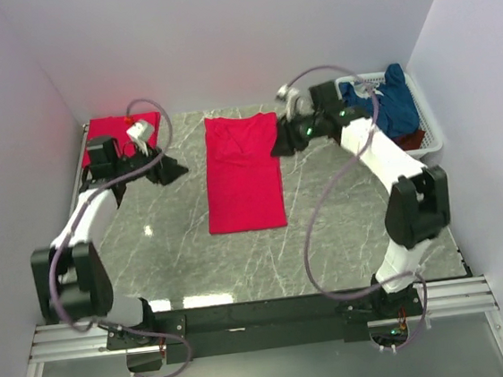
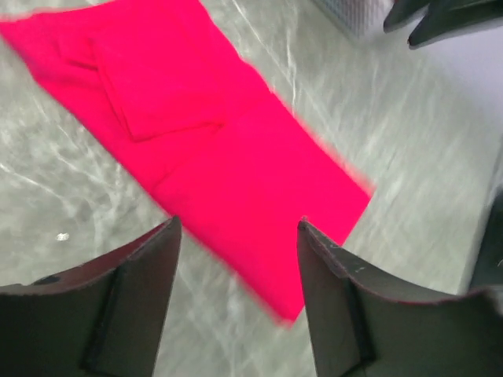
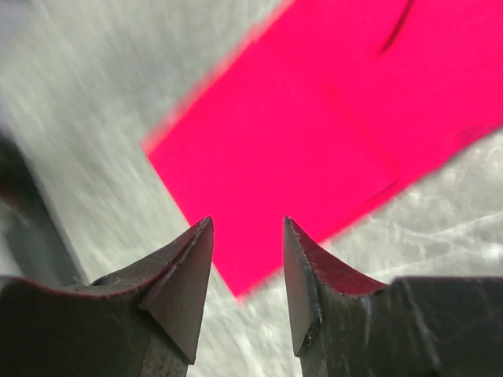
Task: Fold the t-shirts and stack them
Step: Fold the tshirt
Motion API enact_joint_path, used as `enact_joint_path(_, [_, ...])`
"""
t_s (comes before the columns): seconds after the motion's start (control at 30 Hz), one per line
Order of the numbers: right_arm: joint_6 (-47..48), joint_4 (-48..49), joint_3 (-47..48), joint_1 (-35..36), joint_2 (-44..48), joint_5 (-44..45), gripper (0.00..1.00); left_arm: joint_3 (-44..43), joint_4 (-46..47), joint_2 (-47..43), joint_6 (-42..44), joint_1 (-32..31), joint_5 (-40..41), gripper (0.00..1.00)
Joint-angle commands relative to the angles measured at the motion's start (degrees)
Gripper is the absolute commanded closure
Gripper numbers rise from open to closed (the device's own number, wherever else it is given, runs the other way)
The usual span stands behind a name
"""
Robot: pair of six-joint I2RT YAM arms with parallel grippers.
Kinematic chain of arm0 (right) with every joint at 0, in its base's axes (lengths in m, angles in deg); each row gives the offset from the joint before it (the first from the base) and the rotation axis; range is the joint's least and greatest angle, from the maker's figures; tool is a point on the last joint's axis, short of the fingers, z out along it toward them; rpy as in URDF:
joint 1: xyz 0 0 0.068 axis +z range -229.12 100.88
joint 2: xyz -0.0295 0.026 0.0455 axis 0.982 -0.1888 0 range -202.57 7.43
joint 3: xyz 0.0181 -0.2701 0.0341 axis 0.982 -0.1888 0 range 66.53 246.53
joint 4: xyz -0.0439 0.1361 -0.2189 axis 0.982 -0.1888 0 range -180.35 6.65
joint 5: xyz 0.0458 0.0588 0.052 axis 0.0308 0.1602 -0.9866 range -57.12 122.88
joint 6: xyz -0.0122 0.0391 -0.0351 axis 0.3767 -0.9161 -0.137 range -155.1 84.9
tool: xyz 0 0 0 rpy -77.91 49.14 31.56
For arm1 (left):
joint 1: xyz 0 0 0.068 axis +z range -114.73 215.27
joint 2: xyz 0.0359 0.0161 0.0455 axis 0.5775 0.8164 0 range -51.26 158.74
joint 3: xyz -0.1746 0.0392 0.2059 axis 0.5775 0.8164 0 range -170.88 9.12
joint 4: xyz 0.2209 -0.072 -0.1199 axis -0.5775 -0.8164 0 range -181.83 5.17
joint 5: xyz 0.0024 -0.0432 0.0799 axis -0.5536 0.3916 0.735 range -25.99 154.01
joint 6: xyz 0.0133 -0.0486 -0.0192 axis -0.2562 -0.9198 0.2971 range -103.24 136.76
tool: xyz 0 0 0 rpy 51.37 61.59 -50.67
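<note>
**Red shirt laid long on the desk, both arms poised at its far end**

We see a bright red t-shirt of soft cloth (image 1: 244, 173) lying mid-desk. It is flat and smooth, folded into a long narrow rectangle that runs from the far side towards the arm bases. The left wrist view (image 2: 204, 149) shows a sleeve panel tucked inward across it, with crisp straight edges. In the right wrist view a clean square corner of it (image 3: 330, 133) sits just beyond the fingertips.

The grey marbled desk (image 1: 345, 224) looks hard and glossy, veined in white. In the far left corner lies a second red shirt (image 1: 118, 135), folded flat. At far right stands a white slatted plastic basket (image 1: 427, 129). A rumpled navy blue shirt (image 1: 388, 102) is heaped in it, with a darker red cloth (image 1: 413, 141) beneath.

The left arm (image 1: 83, 215) reaches up and inward, elbow bent. The left jaws stand well left of the shirt, spread wide, and the dark wedge-shaped fingers (image 2: 134, 298) hold nothing.

The right arm (image 1: 383, 152) stretches across from the basket side. The right jaws sit at the shirt's far right edge, narrowly parted, and nothing lies between the tapered black fingers (image 3: 181, 283). They do not touch the cloth.
</note>
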Motion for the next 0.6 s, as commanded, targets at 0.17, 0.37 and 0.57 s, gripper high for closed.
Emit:
enact_joint_path(0.17, [34.42, -0.21, -28.82, 15.79, 17.3, 28.24, 0.53, 12.78, -35.28, -11.71, 71.17, -3.19, -1.05, 0.26])
enact_joint_path(0.37, [41.04, 11.39, -40.63, 22.58, 21.53, 32.49, 0.53, 27.72, -16.93, -19.71, 76.31, -14.86, 5.46, 0.38])
enact_joint_path(0.57, [44.2, 18.78, -45.38, 26.27, 20.65, 34.95, 0.54, 30.64, -7.5, -17.81, 76.21, -21.04, 8.37, 0.44])
